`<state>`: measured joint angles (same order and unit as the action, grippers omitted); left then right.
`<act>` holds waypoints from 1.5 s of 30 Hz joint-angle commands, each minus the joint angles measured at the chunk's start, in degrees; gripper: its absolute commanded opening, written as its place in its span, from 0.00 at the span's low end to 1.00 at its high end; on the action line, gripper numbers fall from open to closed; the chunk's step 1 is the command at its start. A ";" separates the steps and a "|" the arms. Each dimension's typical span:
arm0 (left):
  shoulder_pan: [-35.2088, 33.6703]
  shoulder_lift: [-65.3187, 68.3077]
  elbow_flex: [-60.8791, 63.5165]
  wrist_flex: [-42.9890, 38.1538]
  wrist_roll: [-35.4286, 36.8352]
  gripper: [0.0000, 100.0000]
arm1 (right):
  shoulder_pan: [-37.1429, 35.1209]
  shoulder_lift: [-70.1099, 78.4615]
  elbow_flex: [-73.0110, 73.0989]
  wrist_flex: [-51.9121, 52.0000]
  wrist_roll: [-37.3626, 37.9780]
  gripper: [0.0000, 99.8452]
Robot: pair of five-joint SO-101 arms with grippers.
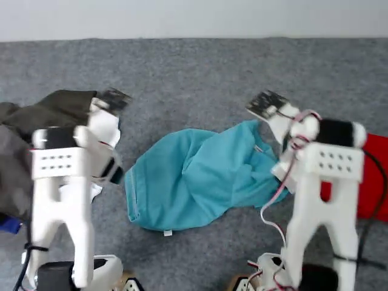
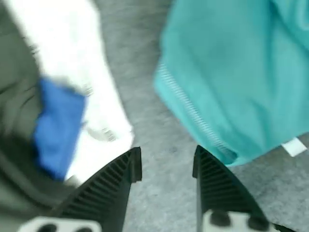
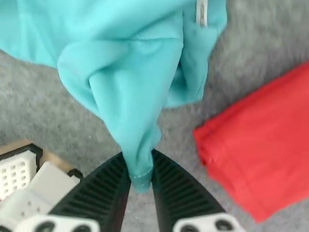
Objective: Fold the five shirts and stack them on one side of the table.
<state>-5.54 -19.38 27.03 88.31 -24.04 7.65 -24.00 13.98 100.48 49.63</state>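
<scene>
High view: teal shirt [image 1: 194, 176] lies crosswise, hem toward left arm [image 1: 60, 200].

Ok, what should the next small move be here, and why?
Probably shift the open left gripper onto the hem of the teal shirt beside it and close: the right gripper pinches a fold, and the shirt lies crumpled, needing both arms to spread it.
</scene>
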 commanded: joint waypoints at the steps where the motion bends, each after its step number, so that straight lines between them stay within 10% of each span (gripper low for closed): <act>1: 5.54 -1.41 4.62 -2.99 -3.52 0.18 | 4.35 -5.76 2.73 2.33 1.14 0.01; 33: 14.07 4.40 25.80 -18.46 -19.52 0.25 | 9.63 -8.22 11.69 2.15 0.79 0.01; 45: 6.33 17.41 15.16 -5.01 -29.89 0.12 | 9.71 -8.31 11.69 2.15 0.79 0.01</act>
<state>1.49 -1.36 44.70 78.02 -51.91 16.53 -30.42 26.11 100.48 50.24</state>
